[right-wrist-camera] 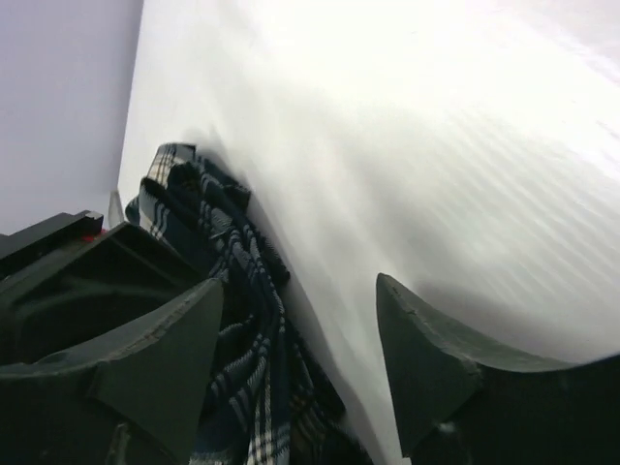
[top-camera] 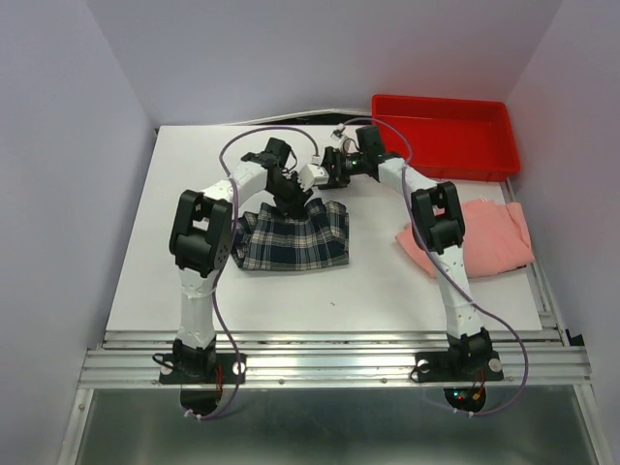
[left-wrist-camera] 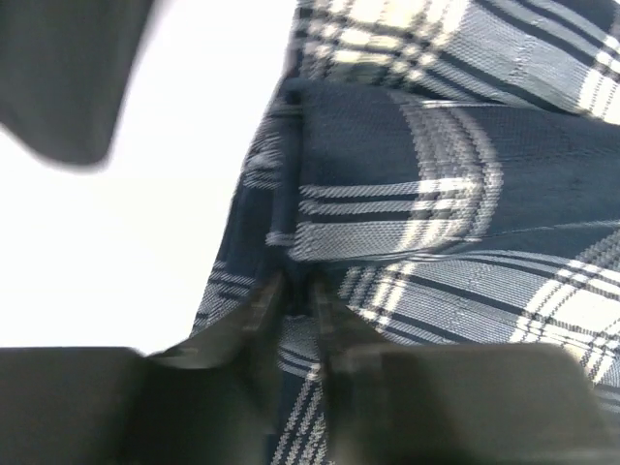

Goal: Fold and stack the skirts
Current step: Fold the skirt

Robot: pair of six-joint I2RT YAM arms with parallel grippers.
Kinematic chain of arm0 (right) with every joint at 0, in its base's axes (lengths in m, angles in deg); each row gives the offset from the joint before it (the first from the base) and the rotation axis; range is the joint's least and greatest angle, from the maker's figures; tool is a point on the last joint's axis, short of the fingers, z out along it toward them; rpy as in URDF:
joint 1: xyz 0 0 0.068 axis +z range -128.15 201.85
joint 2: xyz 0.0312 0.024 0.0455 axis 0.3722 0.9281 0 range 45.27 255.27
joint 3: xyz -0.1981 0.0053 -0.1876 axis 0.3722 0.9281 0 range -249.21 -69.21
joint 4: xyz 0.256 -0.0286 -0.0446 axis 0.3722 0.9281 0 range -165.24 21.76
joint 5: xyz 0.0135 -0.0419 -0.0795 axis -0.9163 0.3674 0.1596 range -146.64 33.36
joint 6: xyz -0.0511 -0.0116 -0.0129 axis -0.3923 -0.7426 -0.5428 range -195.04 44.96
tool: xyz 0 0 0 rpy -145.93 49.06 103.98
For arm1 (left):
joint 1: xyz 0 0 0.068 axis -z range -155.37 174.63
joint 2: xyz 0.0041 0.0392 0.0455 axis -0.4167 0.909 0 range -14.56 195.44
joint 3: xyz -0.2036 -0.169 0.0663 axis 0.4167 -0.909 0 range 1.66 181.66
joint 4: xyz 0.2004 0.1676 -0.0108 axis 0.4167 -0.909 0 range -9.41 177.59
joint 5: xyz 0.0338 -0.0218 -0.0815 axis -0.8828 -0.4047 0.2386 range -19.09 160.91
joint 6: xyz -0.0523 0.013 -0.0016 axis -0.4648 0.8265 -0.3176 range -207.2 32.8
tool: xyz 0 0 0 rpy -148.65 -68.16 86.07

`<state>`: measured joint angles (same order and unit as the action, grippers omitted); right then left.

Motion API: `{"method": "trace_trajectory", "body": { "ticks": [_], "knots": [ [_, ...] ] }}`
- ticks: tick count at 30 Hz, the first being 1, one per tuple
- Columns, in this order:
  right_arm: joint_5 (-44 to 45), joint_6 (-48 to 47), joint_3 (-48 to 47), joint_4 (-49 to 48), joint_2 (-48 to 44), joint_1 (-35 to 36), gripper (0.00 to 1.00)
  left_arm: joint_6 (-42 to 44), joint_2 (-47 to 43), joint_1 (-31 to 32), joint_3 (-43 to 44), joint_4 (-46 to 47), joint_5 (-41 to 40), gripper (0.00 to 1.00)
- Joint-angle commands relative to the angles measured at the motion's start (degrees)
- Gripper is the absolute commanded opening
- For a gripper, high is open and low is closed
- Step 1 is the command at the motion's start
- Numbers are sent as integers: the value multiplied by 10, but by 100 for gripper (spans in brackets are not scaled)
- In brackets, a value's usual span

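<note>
The plaid skirt (top-camera: 295, 240) lies folded in a rough rectangle at the middle of the white table (top-camera: 378, 286). My left gripper (top-camera: 291, 201) is down on its far edge. In the left wrist view its jaws (left-wrist-camera: 295, 291) stand a narrow gap apart over a pleat of the plaid skirt (left-wrist-camera: 436, 194), and cloth shows through the gap. My right gripper (top-camera: 320, 179) hovers just beyond that same edge. It (right-wrist-camera: 295, 291) is open wide, with the plaid skirt (right-wrist-camera: 232, 262) bunched by its left finger and bare table under the rest. The pink skirt (top-camera: 489, 237) lies spread at the right.
A red plastic tray (top-camera: 441, 101) stands at the back right corner, just behind the right arm's wrist. White walls close in the left, back and right sides. The right arm's forearm crosses over the pink skirt's left edge.
</note>
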<state>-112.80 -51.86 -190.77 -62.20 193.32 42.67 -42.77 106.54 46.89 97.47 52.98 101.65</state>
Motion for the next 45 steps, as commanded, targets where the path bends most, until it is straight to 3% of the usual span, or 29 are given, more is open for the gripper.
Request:
{"method": "trace_trajectory", "body": {
  "ticks": [1, 4, 6, 10, 12, 13, 17, 18, 20, 21, 25, 29, 32, 34, 38, 42, 44, 45],
  "knots": [
    [75, -3, -6, 42, -83, -9, 72, -83, -35, -32, 14, 24, 26, 37],
    [83, -13, 29, 42, -143, -14, 74, -127, -83, -52, 34, 23, 55, 45],
    [79, -21, 54, 45, -186, -14, 74, -143, -130, -71, 34, 25, 70, 58],
    [42, 11, 104, 55, -254, -14, 69, -201, -220, -89, -14, 47, 114, 59],
    [17, 41, 155, 32, -288, 3, 66, -263, -286, -104, -90, 79, 158, 59],
    [-6, 55, 219, 16, -324, 11, 65, -289, -305, -106, -119, 120, 186, 59],
    [-55, 132, 315, -45, -357, 56, 61, -447, -358, -107, -259, 239, 252, 55],
    [-60, 155, 329, -69, -353, 62, 61, -524, -358, -108, -285, 266, 259, 53],
    [-64, 223, 382, -154, -334, 68, 61, -597, -351, -116, -351, 345, 278, 53],
    [-60, 234, 398, -167, -324, 68, 61, -675, -341, -126, -397, 428, 286, 53],
    [-25, 223, 445, -181, -267, 61, 60, -785, -273, -144, -465, 548, 271, 52],
    [1, 136, 425, -146, -201, 32, 59, -767, -164, -189, -448, 528, 237, 52],
    [24, 86, 402, -91, -164, 13, 58, -687, -77, -210, -377, 431, 229, 49],
    [42, 53, 370, -54, -167, 13, 58, -648, -65, -214, -326, 378, 231, 49],
    [49, 47, 313, 0, -216, 13, 60, -579, -119, -209, -301, 360, 260, 53],
    [80, 55, 312, 30, -317, 13, 69, -460, -203, -212, -245, 231, 245, 62],
    [125, 55, 335, 46, -377, 13, 80, -458, -259, -236, -248, 196, 223, 74],
    [138, 56, 349, 48, -395, 13, 85, -470, -275, -246, -256, 191, 218, 85]
  ]
}}
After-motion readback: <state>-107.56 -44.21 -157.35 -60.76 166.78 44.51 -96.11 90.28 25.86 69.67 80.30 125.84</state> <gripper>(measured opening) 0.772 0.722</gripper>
